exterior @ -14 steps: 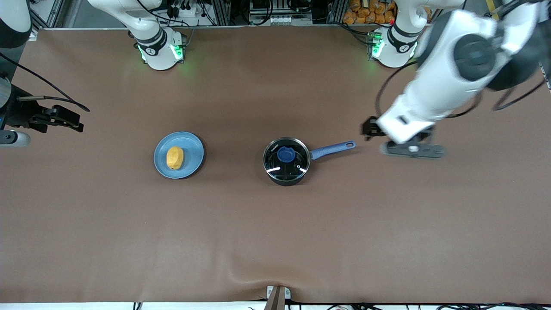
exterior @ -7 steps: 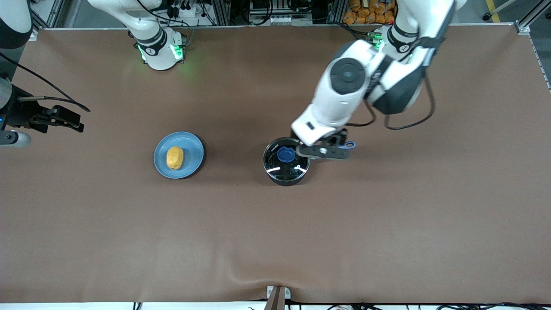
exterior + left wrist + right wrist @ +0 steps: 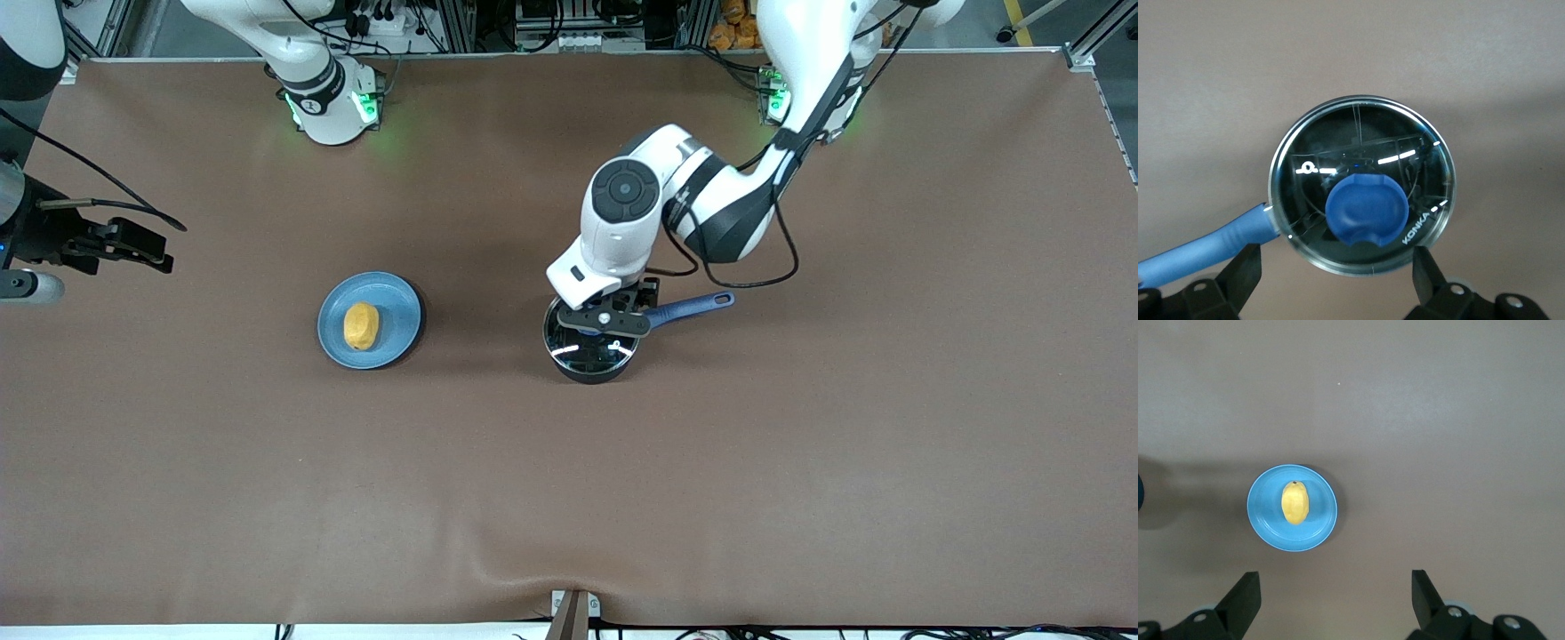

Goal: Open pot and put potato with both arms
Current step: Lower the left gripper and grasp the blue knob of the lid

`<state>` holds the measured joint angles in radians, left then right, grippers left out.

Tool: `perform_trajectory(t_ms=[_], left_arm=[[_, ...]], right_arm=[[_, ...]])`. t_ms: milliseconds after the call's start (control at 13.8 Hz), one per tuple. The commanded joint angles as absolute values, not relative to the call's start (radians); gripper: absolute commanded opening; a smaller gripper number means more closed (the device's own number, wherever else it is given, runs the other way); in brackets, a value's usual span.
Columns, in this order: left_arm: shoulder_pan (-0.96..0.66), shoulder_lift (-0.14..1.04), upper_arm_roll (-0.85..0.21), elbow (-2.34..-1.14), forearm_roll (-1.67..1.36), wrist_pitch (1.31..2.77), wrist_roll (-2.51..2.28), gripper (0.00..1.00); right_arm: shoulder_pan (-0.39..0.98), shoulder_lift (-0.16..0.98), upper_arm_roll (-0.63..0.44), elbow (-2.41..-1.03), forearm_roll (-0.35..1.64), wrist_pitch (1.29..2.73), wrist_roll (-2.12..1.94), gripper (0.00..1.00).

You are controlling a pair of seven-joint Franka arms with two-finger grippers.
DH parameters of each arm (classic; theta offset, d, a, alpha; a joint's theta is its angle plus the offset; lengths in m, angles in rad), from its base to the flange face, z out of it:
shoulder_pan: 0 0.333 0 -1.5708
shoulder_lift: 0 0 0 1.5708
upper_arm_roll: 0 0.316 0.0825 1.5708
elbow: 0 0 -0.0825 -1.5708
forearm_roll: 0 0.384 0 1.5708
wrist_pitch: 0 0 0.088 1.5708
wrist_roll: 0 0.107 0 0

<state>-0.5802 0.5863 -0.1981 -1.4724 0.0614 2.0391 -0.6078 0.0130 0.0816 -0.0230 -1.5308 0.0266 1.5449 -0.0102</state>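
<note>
The pot [image 3: 590, 342] sits on the brown table [image 3: 569, 498] near its middle, toward the left arm's end, with its blue handle [image 3: 689, 307] running toward that end. The left gripper [image 3: 603, 322] hangs over the glass lid [image 3: 1361, 183], and from the front it covers the blue knob, so only the lid's front arc and light reflections show there. The left wrist view gives what the front hides: the whole lid, still closed on the pot, the blue knob [image 3: 1366, 211] with a notch in its edge, and white lettering on the glass reading KONKA; its two fingers [image 3: 1238, 273] stand spread wide apart, gripping nothing, and their bases are cut off by the frame. The potato [image 3: 361, 325] lies on a light-blue plate [image 3: 400, 307] toward the right arm's end, about level with the pot. The right gripper [image 3: 1335, 603] waits high over the table edge at its own end; its wrist view shows fingers released and empty, with plate and potato far below.
</note>
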Motion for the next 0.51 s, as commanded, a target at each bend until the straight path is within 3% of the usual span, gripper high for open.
perform_trajectory(t_ms=[0, 434], left_arm=[[-0.594, 0.629, -0.189, -1.439, 0.084, 2.066, -0.621, 1.0], [-0.601, 0.655, -0.19, -1.443, 0.084, 2.121, -0.617, 1.0]], right_arm=[[0.011, 0.043, -0.02, -1.563, 0.029, 1.554, -0.006, 1.0], [0.011, 0.041, -0.02, -1.566, 0.029, 1.554, -0.006, 1.0]])
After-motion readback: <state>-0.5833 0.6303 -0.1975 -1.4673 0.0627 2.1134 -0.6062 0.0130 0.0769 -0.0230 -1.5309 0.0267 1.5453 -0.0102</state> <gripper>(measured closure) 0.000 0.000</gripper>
